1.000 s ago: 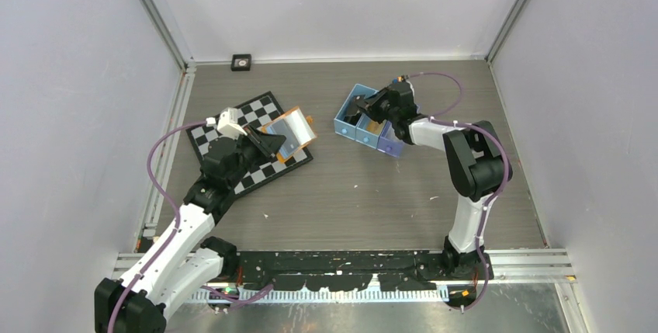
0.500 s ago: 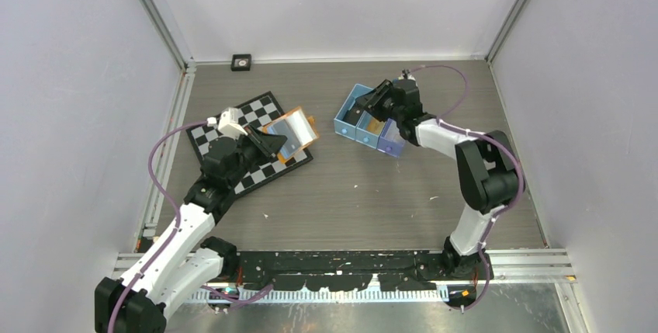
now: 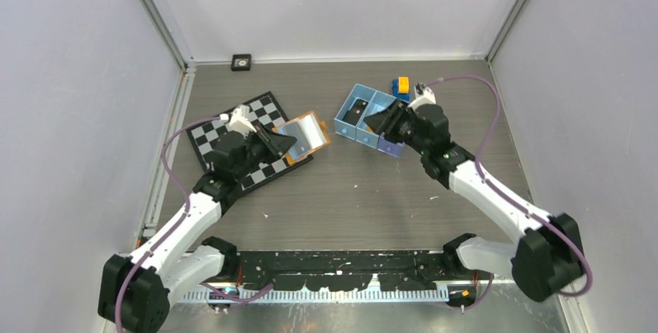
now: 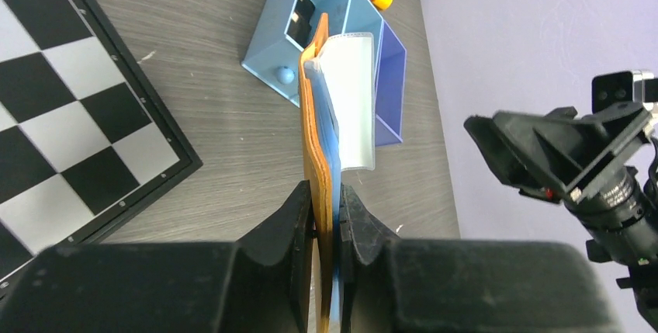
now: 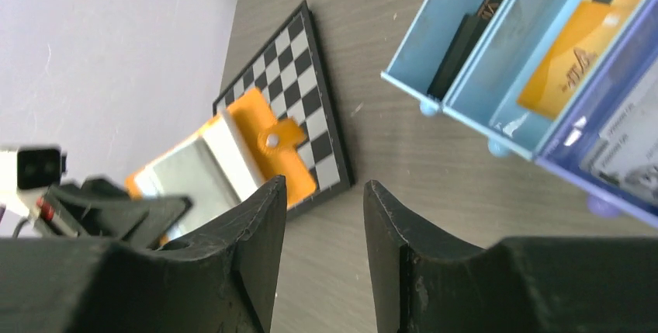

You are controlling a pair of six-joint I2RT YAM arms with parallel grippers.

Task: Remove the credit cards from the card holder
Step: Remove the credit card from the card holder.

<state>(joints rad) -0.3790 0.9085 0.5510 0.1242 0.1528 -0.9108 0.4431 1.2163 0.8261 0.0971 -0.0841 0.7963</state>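
Beside the checkerboard (image 3: 268, 106), the left gripper (image 4: 327, 193) is pinching the opened orange card holder (image 3: 304, 135) on edge, off the table. By the blue tray (image 3: 353, 133), the right gripper (image 5: 324, 185) is hovering, fingers spread and empty.

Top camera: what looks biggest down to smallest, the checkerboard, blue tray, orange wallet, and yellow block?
1. checkerboard
2. blue tray
3. orange wallet, though it is held up nearer the camera, so it may look bigger than it is
4. yellow block
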